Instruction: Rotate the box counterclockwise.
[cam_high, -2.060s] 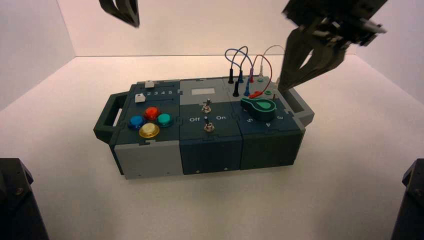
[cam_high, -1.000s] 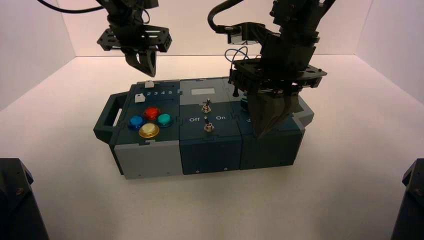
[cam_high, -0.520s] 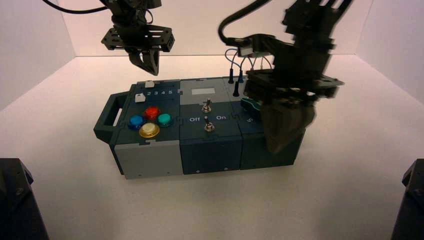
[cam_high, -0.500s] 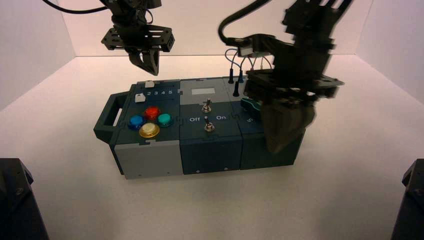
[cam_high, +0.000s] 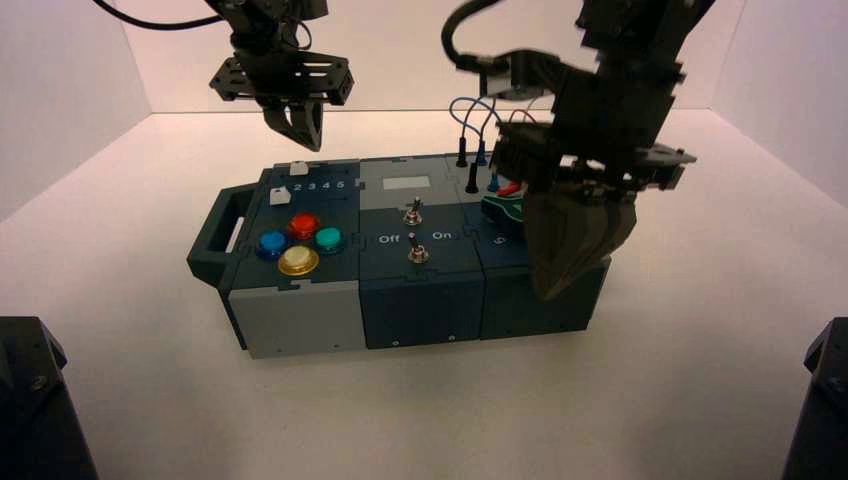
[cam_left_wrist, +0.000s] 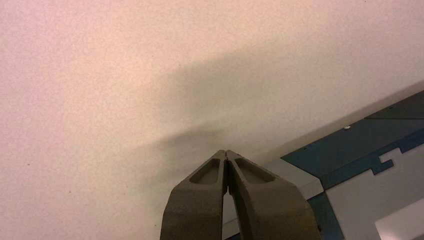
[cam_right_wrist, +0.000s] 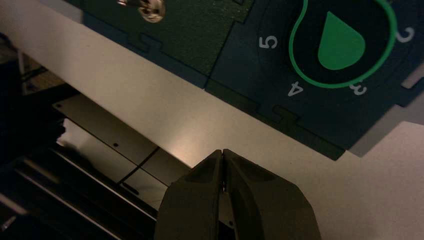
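Pale, smooth tabletop (cam_high: 420, 410) spreads under the box (cam_high: 420, 250), which sits mid-table exactly as it did a half second ago, its four coloured buttons (cam_high: 300, 243) on the left part and green knob (cam_high: 503, 212) on the right. Over its near right corner the right gripper (cam_high: 548, 298), closed with nothing held, has shifted slightly rightward, and the red wire (cam_high: 512, 188) now shows behind it. Beyond the far left edge hangs the left gripper (cam_high: 314, 148) (shut and empty too), nudged a touch rightward.

Pale walls (cam_high: 420, 60) surround a light, softly shadowed tabletop (cam_high: 420, 410).
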